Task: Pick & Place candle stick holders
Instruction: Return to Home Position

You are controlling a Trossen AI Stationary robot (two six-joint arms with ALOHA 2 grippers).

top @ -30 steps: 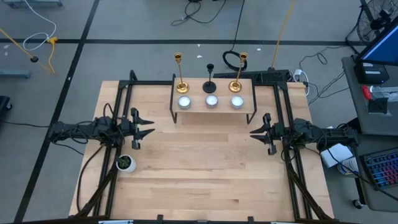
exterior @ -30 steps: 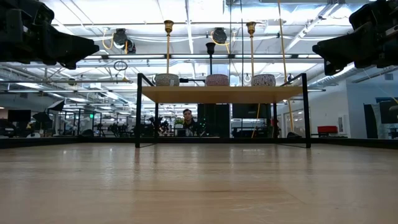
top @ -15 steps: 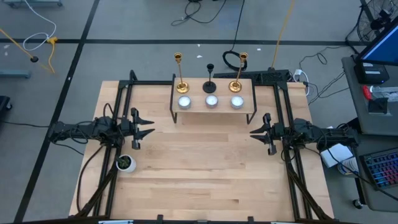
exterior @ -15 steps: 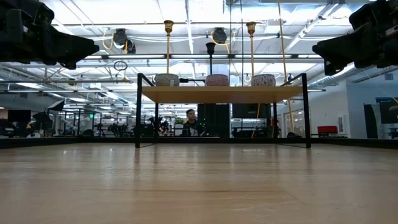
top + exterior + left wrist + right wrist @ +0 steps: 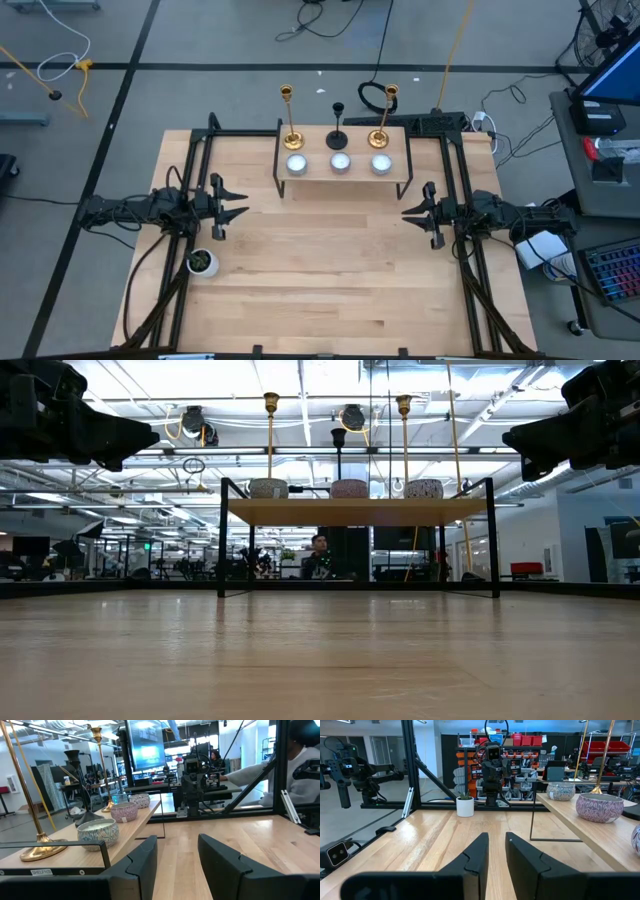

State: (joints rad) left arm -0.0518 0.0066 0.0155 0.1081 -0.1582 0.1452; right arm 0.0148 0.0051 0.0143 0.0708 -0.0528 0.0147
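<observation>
Two gold candle stick holders [image 5: 291, 122] [image 5: 381, 120] and a shorter black one [image 5: 339, 125] stand on their round bases along the back of a small wooden shelf [image 5: 345, 177] at the table's far middle. They also show in the low view [image 5: 270, 440] [image 5: 404, 440] [image 5: 338, 455]. My left gripper [image 5: 235, 205] hovers open and empty at the table's left side, pointing right. My right gripper [image 5: 410, 212] hovers at the right side, pointing left, its fingers a narrow gap apart and empty. Both are well short of the shelf.
Three small white round candles [image 5: 340, 163] sit in a row at the shelf's front edge. A little white pot with a green plant [image 5: 203, 262] stands near my left gripper, toward the near edge. Black frame rails [image 5: 205, 140] run along both table sides.
</observation>
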